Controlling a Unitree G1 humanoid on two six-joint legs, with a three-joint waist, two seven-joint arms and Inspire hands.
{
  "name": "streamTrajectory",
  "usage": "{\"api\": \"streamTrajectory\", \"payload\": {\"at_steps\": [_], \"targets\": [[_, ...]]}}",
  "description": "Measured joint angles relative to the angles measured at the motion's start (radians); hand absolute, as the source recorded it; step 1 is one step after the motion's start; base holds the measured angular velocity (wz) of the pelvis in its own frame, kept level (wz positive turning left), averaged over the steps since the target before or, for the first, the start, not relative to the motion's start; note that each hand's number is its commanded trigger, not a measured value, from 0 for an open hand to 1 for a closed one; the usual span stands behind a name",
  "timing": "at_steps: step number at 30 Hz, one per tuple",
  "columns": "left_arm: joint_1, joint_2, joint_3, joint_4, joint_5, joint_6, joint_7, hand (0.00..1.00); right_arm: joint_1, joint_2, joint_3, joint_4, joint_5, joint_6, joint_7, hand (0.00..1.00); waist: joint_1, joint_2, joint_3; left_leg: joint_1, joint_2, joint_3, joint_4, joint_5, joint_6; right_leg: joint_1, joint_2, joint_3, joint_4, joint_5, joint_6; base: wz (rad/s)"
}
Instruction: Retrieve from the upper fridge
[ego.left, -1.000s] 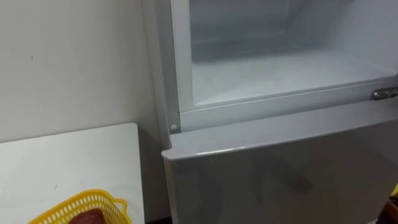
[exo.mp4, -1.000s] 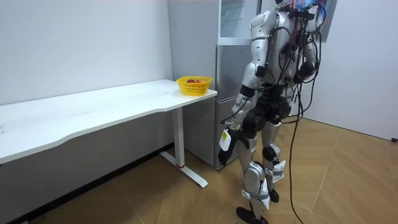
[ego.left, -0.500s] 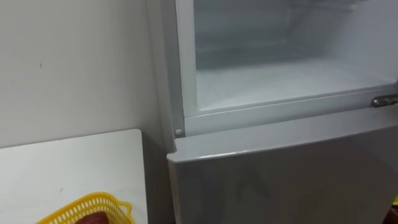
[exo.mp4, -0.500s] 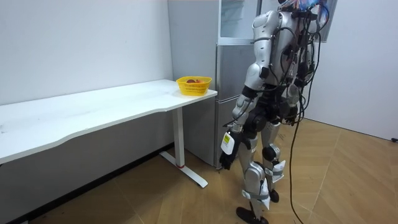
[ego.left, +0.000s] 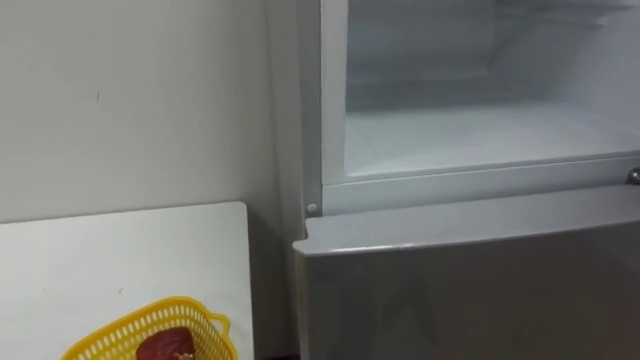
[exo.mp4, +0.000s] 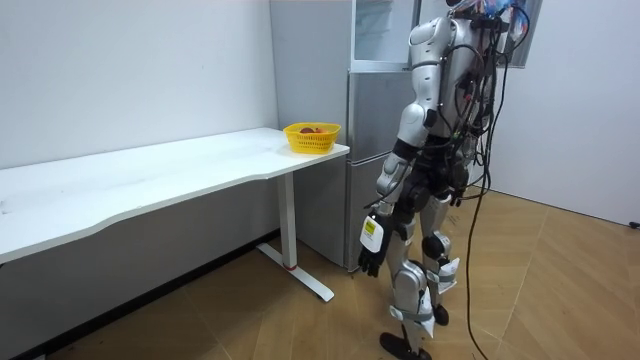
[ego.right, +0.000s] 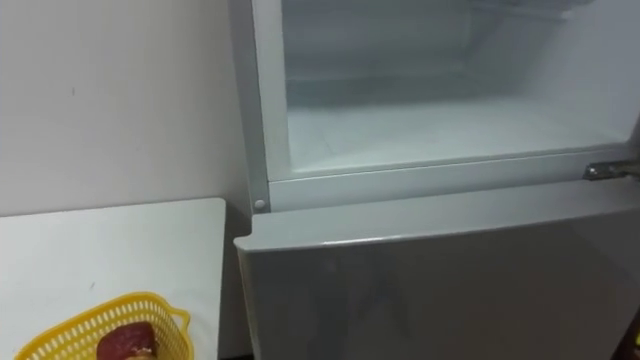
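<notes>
While I stand close before the fridge (exo.mp4: 365, 140), facing it, my left hand (exo.mp4: 371, 245) hangs beside my thigh, straight down at 6 o'clock from my shoulder. Its fingers (exo.mp4: 370, 266) are loose and point at the floor (exo.mp4: 560, 290), and they hold nothing.

Looking down from my head, the upper compartment (ego.left: 480, 90) is open and takes up the view from 12 to 3 o'clock. Its white shelf (ego.left: 470, 135) runs across it, with a pale frame (ego.left: 332, 100) down its 9 o'clock side and a small round screw (ego.left: 312, 209) at the frame's lower corner. Below the shelf, from 3 to 6 o'clock, the grey lower door (ego.left: 470, 285) is shut, and its top edge juts out a little toward me. A metal hinge (ego.right: 610, 171) sits at 3 o'clock, where the compartment meets the lower door.

A plain light wall (ego.left: 130, 100) covers 9 to 11 o'clock. The white tabletop (ego.left: 100, 260) lies at 8 o'clock, with its end just beside the fridge. At 7 o'clock a yellow basket (ego.left: 105, 338) stands on the tabletop near that end. The red thing (ego.left: 165, 347) lies inside the basket, well apart from the compartment. I cannot tell what it is.
</notes>
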Motion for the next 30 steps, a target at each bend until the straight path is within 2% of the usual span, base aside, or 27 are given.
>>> {"api": "streamTrajectory", "payload": {"at_steps": [3,7,10,14,16,18,23,24,27,30], "targets": [[0.0,-0.002,0.028,0.0,0.018,0.017,-0.003,0.0,0.0,0.001,-0.009,0.001,0.004,0.017,0.026,0.0,0.006,-0.003,0.0009,0.0,-0.002,-0.009,0.0,0.0,0.0,0.007,-0.002,-0.004,-0.003,-0.002,0.002,0.08],[0.001,-0.002,0.042,0.0,0.017,0.03,-0.002,0.0,0.009,0.002,-0.012,0.007,0.034,0.019,0.045,0.0,0.007,-0.006,0.0012,0.001,-0.003,-0.009,0.001,0.0,0.0,0.003,-0.002,-0.006,-0.004,-0.003,0.002,0.01],[-0.002,-0.002,0.043,-0.001,0.017,0.04,-0.003,0.0,0.009,0.005,-0.043,0.022,0.135,0.041,0.043,0.0,0.0,-0.008,0.0014,-0.001,-0.002,-0.009,0.005,0.0,0.0,0.003,-0.003,-0.006,-0.004,-0.006,0.002,0.02],[0.005,-0.003,0.059,-0.009,0.015,0.052,-0.003,0.0,0.032,0.012,-0.106,0.033,0.355,0.07,0.027,0.0,-0.019,-0.009,0.0014,0.011,-0.002,-0.009,0.004,0.0,0.0,0.016,-0.004,-0.012,-0.003,-0.012,0.002,0.05],[0.018,-0.003,0.079,-0.022,0.015,0.055,-0.003,0.0,0.037,0.011,-0.177,0.033,0.458,0.079,0.016,0.0,-0.039,-0.009,0.0012,0.015,-0.002,-0.009,0.004,0.0,0.0,0.018,-0.005,-0.013,-0.002,-0.017,0.002,0.0],[0.022,-0.003,0.137,-0.023,0.015,0.052,-0.002,0.0,0.035,0.008,-0.306,0.034,0.609,0.079,-0.016,0.0,-0.059,-0.01,0.0009,0.016,-0.002,-0.008,0.004,0.0,0.0,0.016,-0.005,-0.011,0.0,-0.017,0.002,0.0],[0.04,-0.002,0.216,-0.057,0.014,0.047,0.01,0.0,0.029,-0.007,-0.499,0.004,0.86,0.074,-0.111,0.0,-0.108,-0.014,-0.0001,0.016,-0.002,-0.007,0.004,0.0,0.0,0.016,-0.005,-0.015,0.003,-0.018,0.002,0.0],[0.044,-0.003,0.226,-0.066,0.009,0.046,0.025,0.0,0.028,-0.007,-0.551,-0.012,0.94,0.073,-0.138,0.0,-0.115,-0.021,-0.003,0.016,-0.002,-0.007,0.003,0.0,0.0,0.015,-0.005,-0.016,0.004,-0.018,0.002,0.0],[0.05,-0.002,0.236,-0.073,0.006,0.041,0.052,0.0,0.021,-0.011,-0.648,-0.065,1.065,0.069,-0.205,0.0,-0.133,-0.024,-0.004,0.018,-0.003,-0.002,0.002,0.0,0.0,0.011,-0.006,-0.011,0.011,-0.021,0.002,-0.04],[0.056,-0.002,0.236,-0.09,0.005,0.031,0.067,0.0,0.006,-0.02,-0.688,-0.135,1.118,0.043,-0.278,0.0,-0.134,-0.032,-0.0059,0.016,-0.004,0.013,0.002,0.0,0.0,-0.012,-0.007,0.006,0.039,-0.027,0.001,-0.16]]}}
